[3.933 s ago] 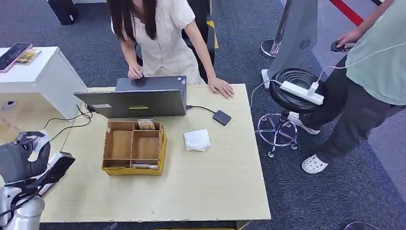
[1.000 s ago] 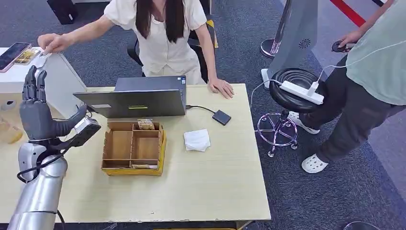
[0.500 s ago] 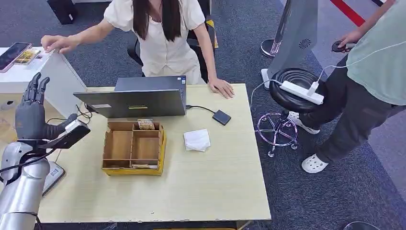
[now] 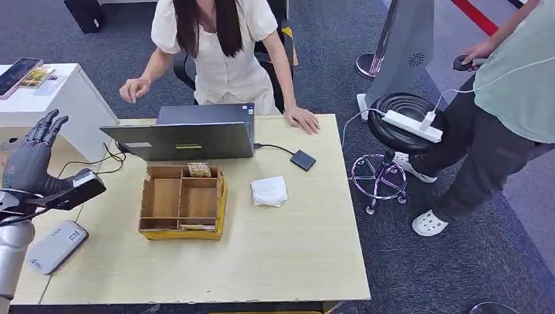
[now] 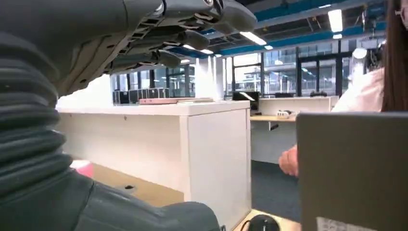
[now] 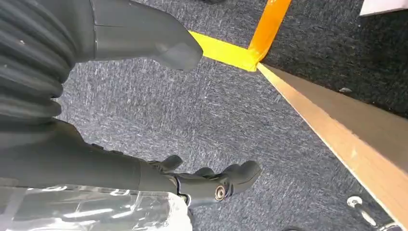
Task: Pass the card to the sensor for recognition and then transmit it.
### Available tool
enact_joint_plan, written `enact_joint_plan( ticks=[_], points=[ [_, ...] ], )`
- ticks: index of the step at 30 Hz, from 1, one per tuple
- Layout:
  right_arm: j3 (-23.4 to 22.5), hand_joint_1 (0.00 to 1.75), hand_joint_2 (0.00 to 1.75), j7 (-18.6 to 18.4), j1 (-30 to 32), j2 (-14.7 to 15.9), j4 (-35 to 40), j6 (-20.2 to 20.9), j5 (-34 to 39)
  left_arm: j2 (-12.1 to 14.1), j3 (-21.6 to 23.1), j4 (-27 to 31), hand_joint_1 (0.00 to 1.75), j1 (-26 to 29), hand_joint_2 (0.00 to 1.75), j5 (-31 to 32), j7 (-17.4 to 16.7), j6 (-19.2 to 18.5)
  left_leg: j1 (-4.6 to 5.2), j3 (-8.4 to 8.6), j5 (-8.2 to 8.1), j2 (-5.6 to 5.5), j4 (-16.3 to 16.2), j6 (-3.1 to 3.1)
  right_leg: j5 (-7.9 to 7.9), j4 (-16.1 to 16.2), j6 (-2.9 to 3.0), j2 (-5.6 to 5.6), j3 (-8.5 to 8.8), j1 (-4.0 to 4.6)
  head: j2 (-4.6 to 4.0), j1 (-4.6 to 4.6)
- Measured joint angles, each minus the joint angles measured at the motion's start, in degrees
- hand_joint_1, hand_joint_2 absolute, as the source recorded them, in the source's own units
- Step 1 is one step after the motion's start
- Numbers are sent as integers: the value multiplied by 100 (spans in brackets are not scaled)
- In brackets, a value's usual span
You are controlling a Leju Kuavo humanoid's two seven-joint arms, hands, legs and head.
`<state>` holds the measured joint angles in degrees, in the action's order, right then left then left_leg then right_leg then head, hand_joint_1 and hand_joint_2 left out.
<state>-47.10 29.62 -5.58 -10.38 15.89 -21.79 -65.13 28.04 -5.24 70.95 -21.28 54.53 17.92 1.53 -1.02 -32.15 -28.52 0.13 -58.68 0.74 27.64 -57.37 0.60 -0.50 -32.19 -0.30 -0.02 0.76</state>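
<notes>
On the table (image 4: 281,261), a laptop (image 4: 186,139) stood at twelve o'clock from the wooden tray (image 4: 182,203), a white cloth (image 4: 269,191) at three, and the grey sensor (image 4: 56,245) lay at eight. The left hand (image 4: 29,167) hovered at nine, fingers spread, holding nothing. The right hand (image 6: 211,180) hung over carpet, fingers apart. A card could not be made out.

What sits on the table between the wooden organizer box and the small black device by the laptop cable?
A white folded cloth lies between the wooden box and the black device, seen in the head view.
</notes>
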Motion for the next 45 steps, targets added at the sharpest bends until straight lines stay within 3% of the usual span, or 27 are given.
enact_joint_plan(
  ticks=[7,11,16,20,26,34,38,45],
  points=[
    [0,0,175,11,4,15,0,2,0,286,146,0,0,-62,175,11,-26,-87,0,-1,0,1,0,0,0,0,0,-1,-1,0,0,0],
    [0,0,175,33,8,22,7,2,37,479,184,42,0,-73,175,-210,120,-166,-1,-2,0,5,0,0,0,-1,0,-4,-1,0,0,0],
    [-4,0,175,74,46,39,17,11,92,819,188,421,0,239,175,-481,212,-301,-1,-4,-1,7,1,0,1,-1,1,-7,-1,1,0,2],
    [-26,0,175,101,100,59,22,2,155,1207,79,911,0,871,175,-721,214,-495,-2,-6,-4,19,3,2,2,-2,2,-19,-6,1,0,0],
    [-138,0,175,129,185,101,37,4,223,1683,-556,1797,0,2063,175,-898,214,-734,-1,-10,-9,17,3,1,5,-2,0,-16,-9,1,0,0],
    [-254,0,175,133,204,103,74,13,223,1790,-1148,2700,0,3189,175,-824,264,-962,-1,-10,-8,15,3,0,4,-2,-1,-14,-7,1,0,0],
    [-299,0,175,136,203,103,79,15,212,1836,-1318,3041,0,3511,175,-859,253,-1178,-2,-11,-8,11,3,1,4,-2,0,-10,-7,1,0,2],
    [-376,0,175,144,201,103,101,17,201,2170,-1535,3478,0,3947,175,-1036,142,-1652,-4,-11,-8,7,3,1,4,-2,0,-4,-6,4,0,0]
  ],
)
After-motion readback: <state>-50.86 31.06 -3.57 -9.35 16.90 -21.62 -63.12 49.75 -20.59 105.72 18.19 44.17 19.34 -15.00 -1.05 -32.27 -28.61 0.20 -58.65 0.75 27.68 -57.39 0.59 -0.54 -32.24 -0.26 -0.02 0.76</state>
